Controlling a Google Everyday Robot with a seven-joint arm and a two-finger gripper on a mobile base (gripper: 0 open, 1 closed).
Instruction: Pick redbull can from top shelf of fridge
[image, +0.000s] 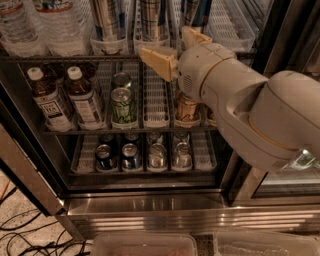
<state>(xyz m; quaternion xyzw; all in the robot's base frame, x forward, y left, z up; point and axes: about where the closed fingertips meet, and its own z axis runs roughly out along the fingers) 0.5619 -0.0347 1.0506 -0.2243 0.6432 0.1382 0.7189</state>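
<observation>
The fridge (150, 212) stands open. Its top shelf (50, 58) has a dark front rail and clear cup fronts. The redbull can (152, 12), slim and silver with thin dark checked lines, stands in the middle cup; its top is cut off by the frame. A striped silver can (107, 17) is to its left and a blue-and-silver can (192, 12) to its right. My gripper (176, 48) is open and empty at the rail's height, just below and right of the redbull can. One tan finger (157, 61) points left; the other (196, 36) is in front of the right can's base.
Water bottles (62, 20) stand at the top left. The middle rack holds dark bottles with white caps (82, 95), a green can (122, 102) and a gold can (186, 107). Several cans (157, 155) sit on the lower rack. Cables (20, 235) and plastic bins (145, 245) lie below.
</observation>
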